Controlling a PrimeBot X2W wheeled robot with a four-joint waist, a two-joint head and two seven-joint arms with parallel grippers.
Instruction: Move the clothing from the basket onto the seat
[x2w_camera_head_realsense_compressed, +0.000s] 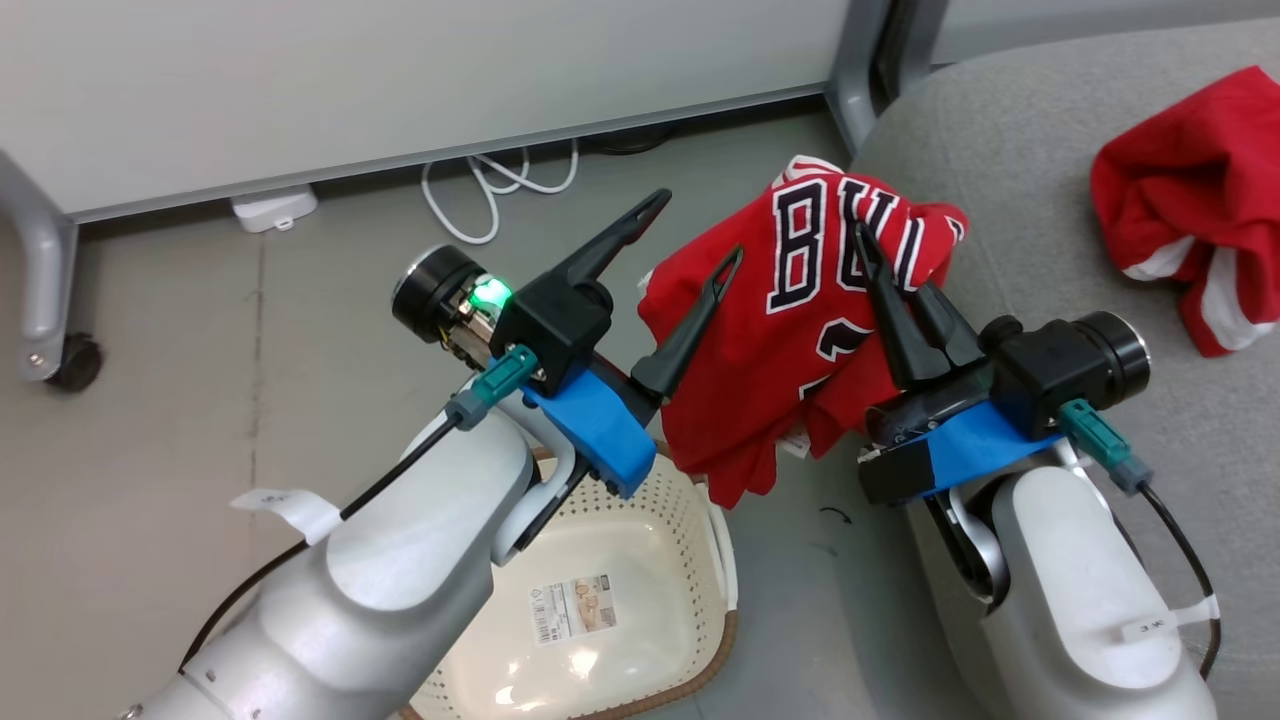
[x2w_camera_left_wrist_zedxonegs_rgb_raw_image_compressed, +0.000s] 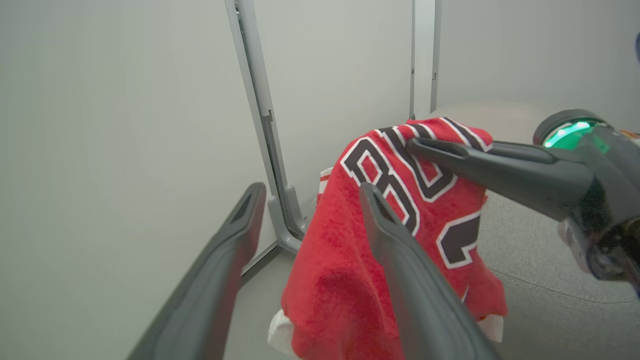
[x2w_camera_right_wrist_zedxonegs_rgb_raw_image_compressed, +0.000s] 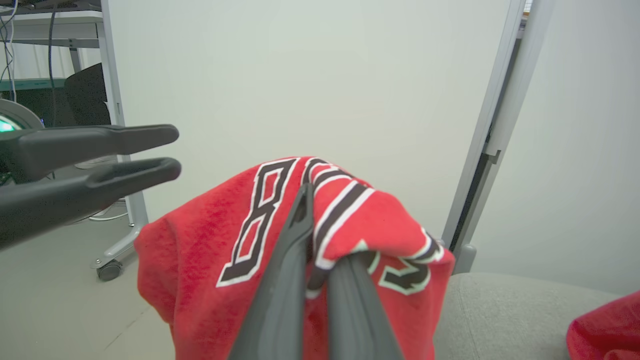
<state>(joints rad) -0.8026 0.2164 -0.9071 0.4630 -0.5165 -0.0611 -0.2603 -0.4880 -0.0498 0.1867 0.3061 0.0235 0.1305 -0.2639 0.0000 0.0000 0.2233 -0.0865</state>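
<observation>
A red jersey (x2w_camera_head_realsense_compressed: 790, 330) with black-and-white lettering hangs in the air between the basket and the seat, with my right gripper (x2w_camera_head_realsense_compressed: 885, 265) shut on its upper fold. In the right wrist view my two fingers (x2w_camera_right_wrist_zedxonegs_rgb_raw_image_compressed: 295, 260) pinch the cloth (x2w_camera_right_wrist_zedxonegs_rgb_raw_image_compressed: 200, 260). My left gripper (x2w_camera_head_realsense_compressed: 695, 230) stands open just left of the jersey, with nothing between its fingers (x2w_camera_left_wrist_zedxonegs_rgb_raw_image_compressed: 225, 260). The cream basket (x2w_camera_head_realsense_compressed: 690, 500) sits on the floor below my left arm, and the part in view holds only a label. A second red jersey (x2w_camera_head_realsense_compressed: 1190, 200) lies crumpled on the grey seat (x2w_camera_head_realsense_compressed: 1050, 150).
A white partition panel (x2w_camera_head_realsense_compressed: 400, 70) runs along the back on grey legs, one with a caster wheel (x2w_camera_head_realsense_compressed: 70, 360). White cables (x2w_camera_head_realsense_compressed: 490, 190) and a small white box (x2w_camera_head_realsense_compressed: 272, 208) lie on the floor by it. Another partition leg (x2w_camera_head_realsense_compressed: 850, 90) stands by the seat's corner.
</observation>
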